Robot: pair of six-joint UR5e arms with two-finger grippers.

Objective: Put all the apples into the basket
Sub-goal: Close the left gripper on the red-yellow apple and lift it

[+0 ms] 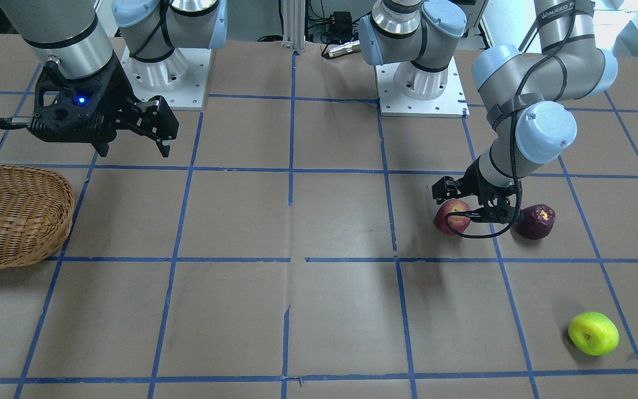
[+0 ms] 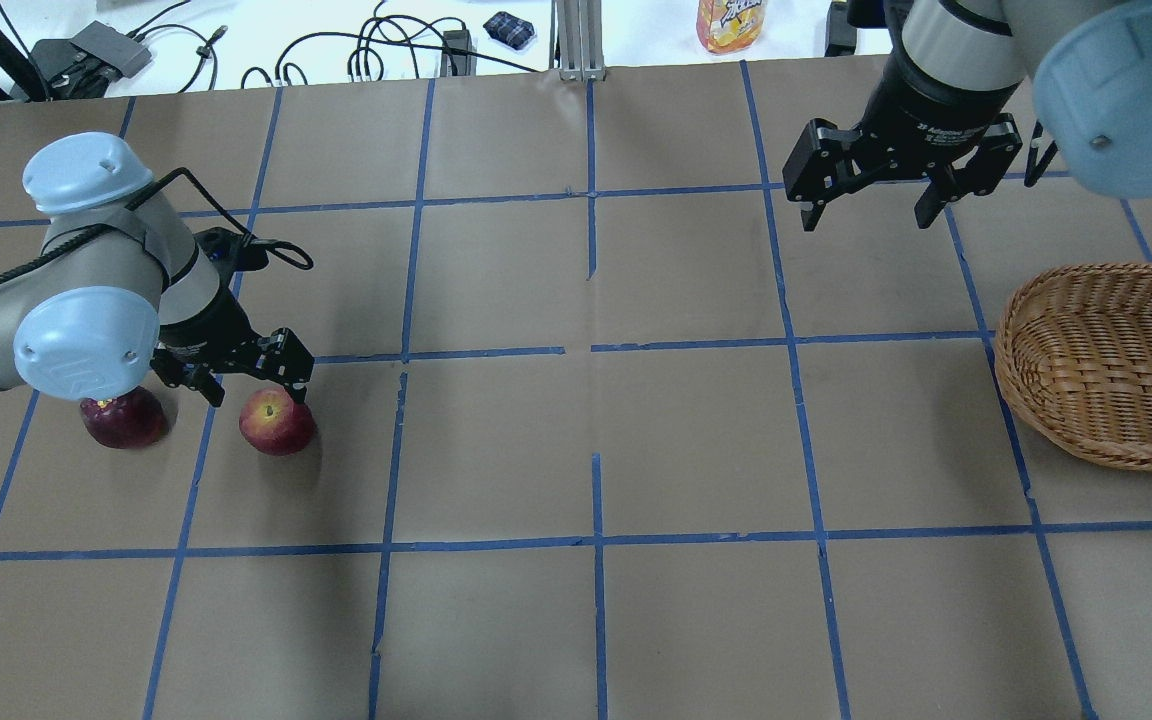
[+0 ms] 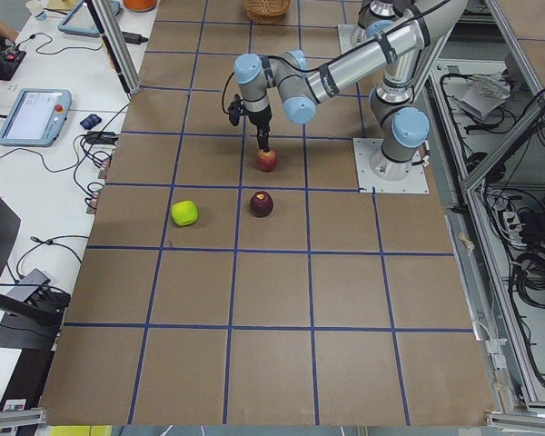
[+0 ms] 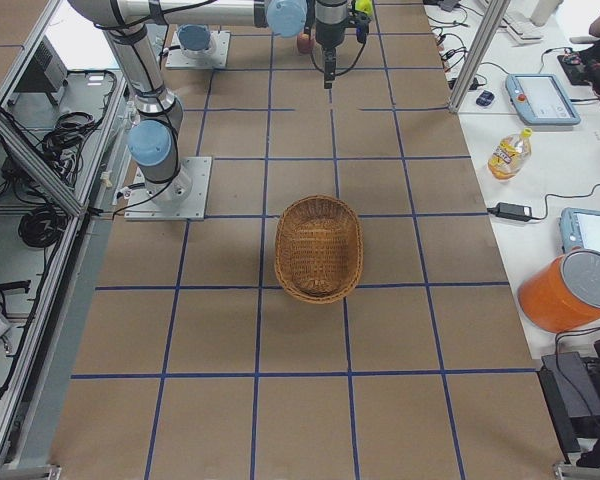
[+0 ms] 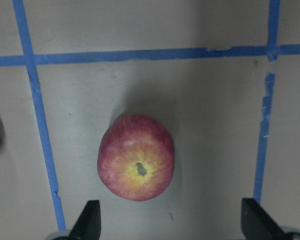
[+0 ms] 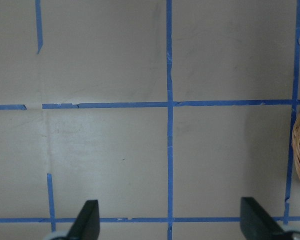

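The red apple (image 1: 452, 216) (image 2: 277, 421) lies on the table, stem up. My left gripper (image 2: 258, 388) is open and hovers just above it, slightly to the far side; in the left wrist view the apple (image 5: 136, 157) sits left of the midline between the two fingertips (image 5: 88, 220). The dark maroon apple (image 2: 122, 418) (image 1: 535, 221) lies close beside it. The lime-green apple (image 1: 593, 333) (image 3: 184, 213) lies apart near the table's far edge. The empty wicker basket (image 2: 1011, 370) (image 1: 47, 177) stands at the other end. My right gripper (image 2: 866, 220) (image 1: 130, 148) is open and empty, raised near the basket.
The two arm bases (image 1: 164, 72) (image 1: 418, 77) stand on white plates at the robot's edge. A juice bottle (image 2: 726, 20), cables and tablets lie on the side bench beyond the table. Blue tape lines grid the brown tabletop (image 2: 596, 450).
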